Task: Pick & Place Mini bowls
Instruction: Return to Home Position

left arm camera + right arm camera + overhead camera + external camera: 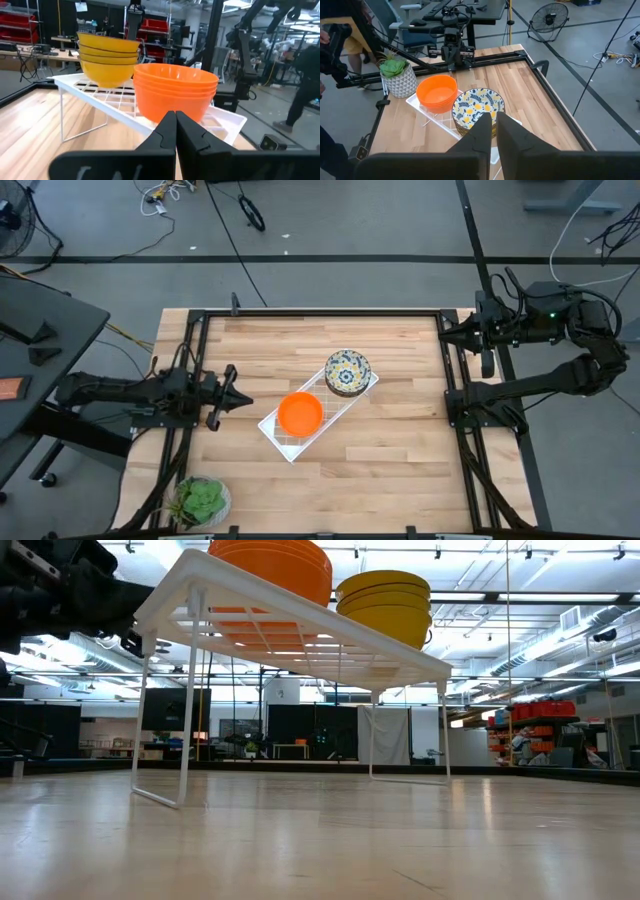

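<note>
A stack of plain orange mini bowls and a stack of floral-patterned mini bowls, yellow on the outside, stand upright on a white wire rack mid-table. My left gripper is shut, level above the table's left part, pointing at the orange stack and apart from it. My right gripper is shut, raised by the table's far right edge, away from the bowls.
A potted green plant stands at the near left corner. The rack lies slantwise on thin legs with bare wood around it. A black frame edges the table. A person stands in the room beyond.
</note>
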{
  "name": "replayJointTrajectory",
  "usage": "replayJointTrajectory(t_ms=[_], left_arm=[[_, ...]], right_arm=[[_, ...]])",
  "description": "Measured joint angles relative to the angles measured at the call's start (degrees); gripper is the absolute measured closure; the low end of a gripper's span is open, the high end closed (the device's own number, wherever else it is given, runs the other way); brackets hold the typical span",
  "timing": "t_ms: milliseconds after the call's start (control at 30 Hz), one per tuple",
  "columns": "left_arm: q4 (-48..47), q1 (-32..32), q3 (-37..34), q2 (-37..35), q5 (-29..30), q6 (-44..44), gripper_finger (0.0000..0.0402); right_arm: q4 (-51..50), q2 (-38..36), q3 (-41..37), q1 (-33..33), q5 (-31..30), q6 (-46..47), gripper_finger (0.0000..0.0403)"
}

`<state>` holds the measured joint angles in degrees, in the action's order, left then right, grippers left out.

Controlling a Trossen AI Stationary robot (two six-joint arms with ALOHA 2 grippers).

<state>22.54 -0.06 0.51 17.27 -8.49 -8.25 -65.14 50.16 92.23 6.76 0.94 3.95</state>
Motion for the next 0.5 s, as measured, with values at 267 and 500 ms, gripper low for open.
replayJointTrajectory(t_ms=[267, 500], left_arm=[[-12.65, 1.27, 0.00, -6.72, -0.75, 2.79, 0.0401], [-19.42, 1.25, 0.01, -11.65, 0.05, 5.85, 0.0401]], right_arm=[[0.00, -0.01, 0.00, 0.00, 0.01, -0.02, 0.0371], [0.00, 0.00, 0.01, 0.00, 0.01, -0.01, 0.0371]])
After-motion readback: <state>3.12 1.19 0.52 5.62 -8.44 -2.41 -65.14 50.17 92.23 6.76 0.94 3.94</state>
